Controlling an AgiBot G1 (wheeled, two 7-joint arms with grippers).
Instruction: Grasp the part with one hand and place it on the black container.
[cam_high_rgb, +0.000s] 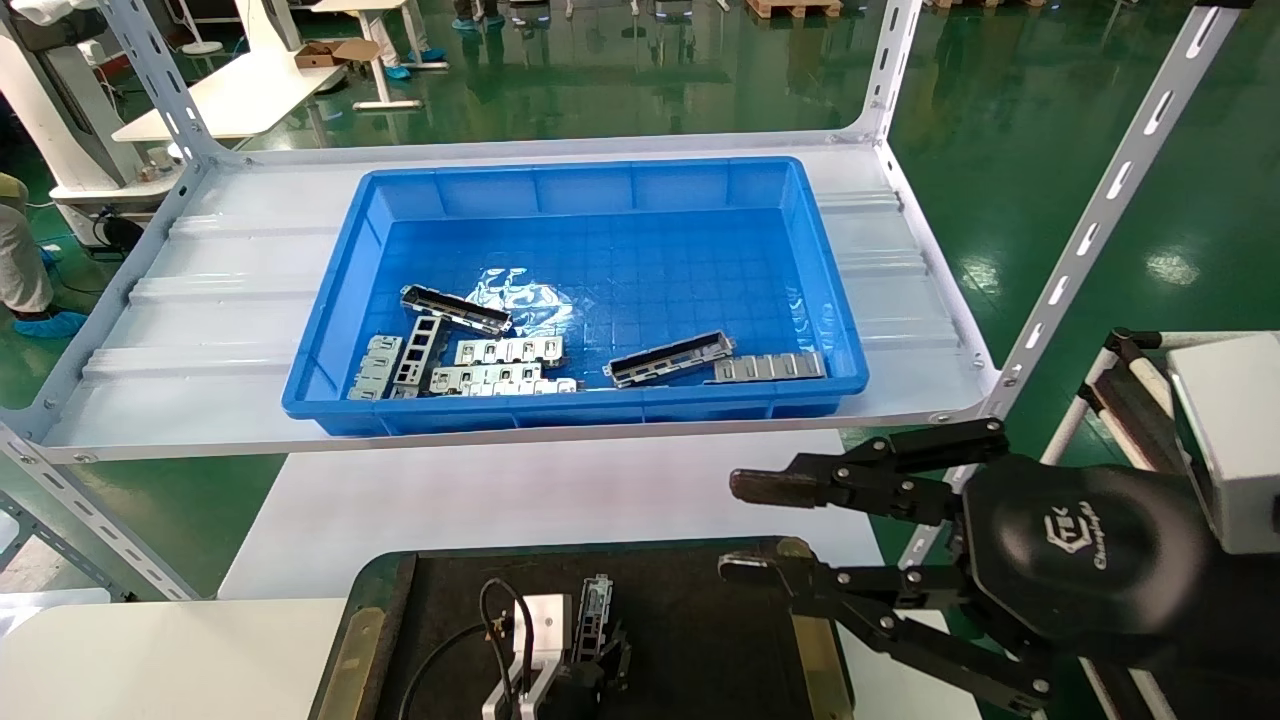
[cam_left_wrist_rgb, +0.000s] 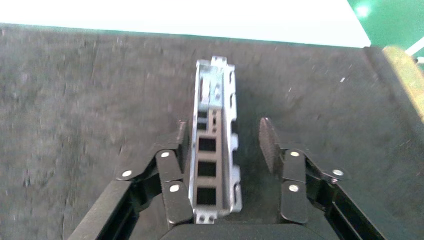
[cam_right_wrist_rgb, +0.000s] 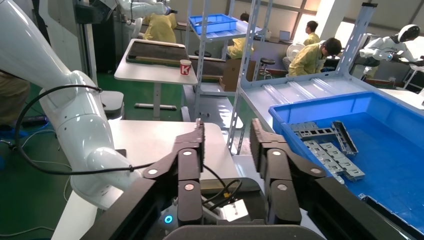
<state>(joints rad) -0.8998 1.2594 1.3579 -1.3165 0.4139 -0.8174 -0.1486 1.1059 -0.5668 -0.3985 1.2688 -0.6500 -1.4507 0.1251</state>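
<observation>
Down at the near edge of the head view we see the left hand (cam_high_rgb: 585, 650) low over the black container (cam_high_rgb: 690, 640), with the part (cam_high_rgb: 597, 603) standing between its fingers; the left wrist view shows this more closely, where the part (cam_left_wrist_rgb: 214, 145), a narrow silver-grey channel bar with square cutouts along its dark inside, lies lengthwise on the matte surface of the black container (cam_left_wrist_rgb: 75, 100), one finger pad (cam_left_wrist_rgb: 181, 142) touching its side and the other pad (cam_left_wrist_rgb: 268, 145) standing just apart from it, so the left hand (cam_left_wrist_rgb: 225, 145) is spread loosely about the bar rather than pinching it. Moving farther back, we find the blue plastic bin (cam_high_rgb: 600, 180) on the white shelf (cam_high_rgb: 200, 300), holding several flat silver plates (cam_high_rgb: 508, 351) and three more channel bars, two (cam_high_rgb: 455, 309) near the bin's left and one (cam_high_rgb: 668, 358) toward its right. On the right, the right hand (cam_high_rgb: 750, 525) hangs in the air beside the container's olive-brass edge strip (cam_high_rgb: 815, 640), its fingers slightly open and holding nothing; the right wrist view shows those same fingers (cam_right_wrist_rgb: 192, 150) parted, with the bin (cam_right_wrist_rgb: 370, 150) beyond them
</observation>
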